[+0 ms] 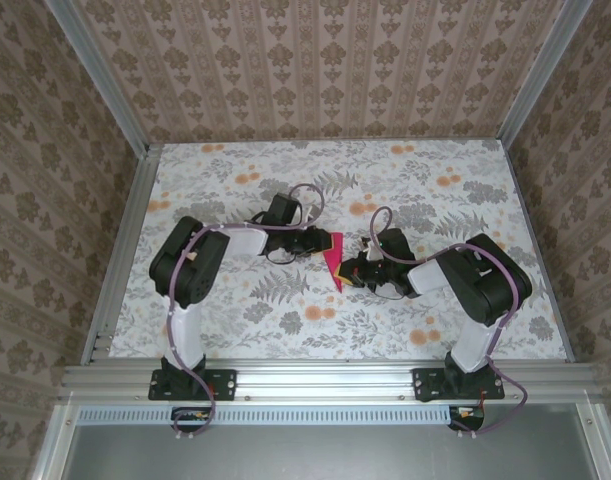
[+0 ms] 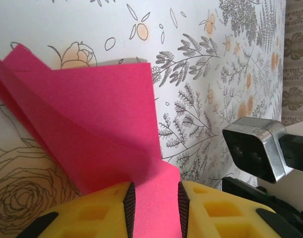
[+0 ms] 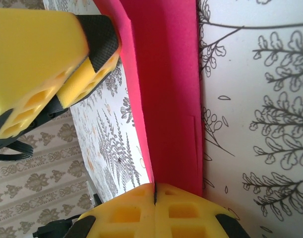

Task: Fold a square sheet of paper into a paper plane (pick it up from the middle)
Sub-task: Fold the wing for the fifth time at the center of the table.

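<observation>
Midway over the floral table (image 1: 235, 330), paper plane (image 1: 333, 258) pinched at one end by the pressed-together right gripper (image 3: 155, 191), its other end flanked by the slightly spread left gripper (image 2: 155, 198).

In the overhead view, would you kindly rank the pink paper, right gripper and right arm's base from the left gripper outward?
1. The pink paper, at the tip of the left gripper.
2. The right gripper, just right of the paper.
3. The right arm's base, bottom right.

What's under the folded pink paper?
The flowered tabletop shows around the folded pink paper; the patch directly beneath is covered, so anything there can't be seen.
</observation>
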Controlling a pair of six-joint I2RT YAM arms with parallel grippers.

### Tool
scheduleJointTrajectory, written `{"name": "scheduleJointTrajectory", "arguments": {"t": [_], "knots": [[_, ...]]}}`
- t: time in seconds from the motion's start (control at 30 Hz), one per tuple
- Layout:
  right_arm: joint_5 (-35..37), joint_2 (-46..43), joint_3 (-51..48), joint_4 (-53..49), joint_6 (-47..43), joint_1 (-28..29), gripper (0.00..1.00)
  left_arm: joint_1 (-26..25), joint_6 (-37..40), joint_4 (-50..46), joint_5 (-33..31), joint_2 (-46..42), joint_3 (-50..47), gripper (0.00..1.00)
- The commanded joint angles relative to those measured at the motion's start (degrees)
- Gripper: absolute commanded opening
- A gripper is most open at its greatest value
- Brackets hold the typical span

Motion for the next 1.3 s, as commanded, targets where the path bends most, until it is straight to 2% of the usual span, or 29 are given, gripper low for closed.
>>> {"name": "scheduleJointTrajectory", "arguments": {"t": [0.0,0.3,0.47,0.63,0.93,1.27], "knots": [[-1.02,1.05,-0.86,1.01,1.2,-0.54,0.0,-0.37,1.75,-1.7,0.33,1.29,1.74,0.31],[-0.82,1.41,-0.84,0.85,0.97,-0.64,0.01,-0.46,2.37,-5.62,-0.47,3.02,3.64,0.31],[-0.31,0.79,1.29,-2.74,-1.46,-0.8,0.14,-0.55,2.43,-6.26,-0.32,2.99,3.82,0.31],[2.29,-0.34,4.85,-11.54,-7.01,-0.88,0.2,-0.57,2.39,-6.54,-0.32,2.79,3.79,0.31],[6.34,0.73,10.95,-21.9,-13.23,-0.88,0.24,-0.63,1.35,-5.95,0.35,2.52,3.84,0.31],[6.0,2.27,12.98,-23.09,-14.35,0.64,0.26,-0.72,0.69,-5.91,0.46,1.89,4.15,0.31]]}}
